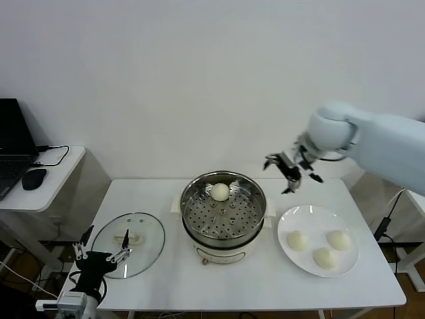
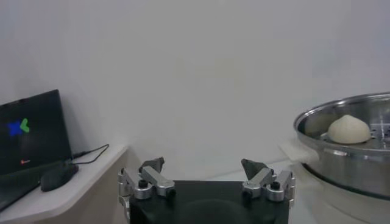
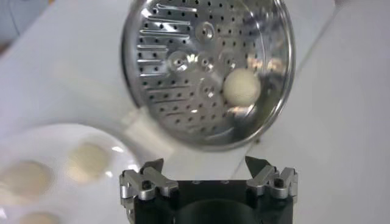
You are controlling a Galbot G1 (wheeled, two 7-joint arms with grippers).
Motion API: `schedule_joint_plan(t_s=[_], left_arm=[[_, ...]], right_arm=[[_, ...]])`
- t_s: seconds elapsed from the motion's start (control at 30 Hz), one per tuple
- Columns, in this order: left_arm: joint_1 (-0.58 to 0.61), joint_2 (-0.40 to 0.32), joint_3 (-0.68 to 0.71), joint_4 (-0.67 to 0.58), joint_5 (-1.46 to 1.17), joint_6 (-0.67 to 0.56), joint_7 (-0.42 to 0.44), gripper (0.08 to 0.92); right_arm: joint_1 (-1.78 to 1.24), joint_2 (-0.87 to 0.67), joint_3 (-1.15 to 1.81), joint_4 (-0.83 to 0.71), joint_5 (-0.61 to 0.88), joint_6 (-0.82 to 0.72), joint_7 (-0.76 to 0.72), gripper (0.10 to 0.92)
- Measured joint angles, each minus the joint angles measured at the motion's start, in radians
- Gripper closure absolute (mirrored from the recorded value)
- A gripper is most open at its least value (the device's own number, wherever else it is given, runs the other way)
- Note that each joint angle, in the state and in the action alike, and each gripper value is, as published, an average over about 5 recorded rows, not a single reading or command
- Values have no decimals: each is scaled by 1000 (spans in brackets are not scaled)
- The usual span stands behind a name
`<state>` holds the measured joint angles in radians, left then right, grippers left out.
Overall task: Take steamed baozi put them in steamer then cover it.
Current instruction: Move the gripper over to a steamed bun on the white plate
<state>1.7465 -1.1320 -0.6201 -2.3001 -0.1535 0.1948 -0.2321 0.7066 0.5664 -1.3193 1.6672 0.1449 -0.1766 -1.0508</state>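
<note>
One baozi (image 1: pixel 220 192) lies at the back of the shiny steamer (image 1: pixel 199 216) on its cream pot base; it also shows in the right wrist view (image 3: pixel 242 87) and the left wrist view (image 2: pixel 348 129). Three baozi (image 1: pixel 297 240) (image 1: pixel 339 240) (image 1: pixel 325 258) lie on the white plate (image 1: pixel 295 216) to the right. My right gripper (image 1: pixel 293 174) is open and empty, in the air between the steamer and the plate, toward the back. The glass cover (image 1: pixel 149 229) with its cream handle (image 1: pixel 136 238) lies flat on the table left of the steamer. My left gripper (image 1: pixel 103 254) is open and empty, low at the table's front left, over the cover's near edge.
A side table at the left holds a laptop (image 1: pixel 13 143), a mouse (image 1: pixel 34 178) and a cable. The white table (image 1: pixel 259 292) ends close in front of the plate and the cover. A white wall stands behind.
</note>
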Motion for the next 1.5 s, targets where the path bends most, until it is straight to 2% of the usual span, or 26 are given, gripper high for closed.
schedule_joint_plan(t_s=[0.27,0.57,0.97,1.5], left_arm=[[4,-3,-1,-1,0,-1,0,177],[5,-13,-3,5,6,-1,-1,177],[12,-18,-12,6,9,0,-1,177],[10,-15,-25,11,4,-1,-1,177]], right_arm=[[-149,-146,76,46,-51,-64,8,203],[-462,-190,298,3,-148,-81,28,203],[-765,-140,520,-104,-232,-91,68,203],[-875,2,597,-236,-260,-95,108,203]])
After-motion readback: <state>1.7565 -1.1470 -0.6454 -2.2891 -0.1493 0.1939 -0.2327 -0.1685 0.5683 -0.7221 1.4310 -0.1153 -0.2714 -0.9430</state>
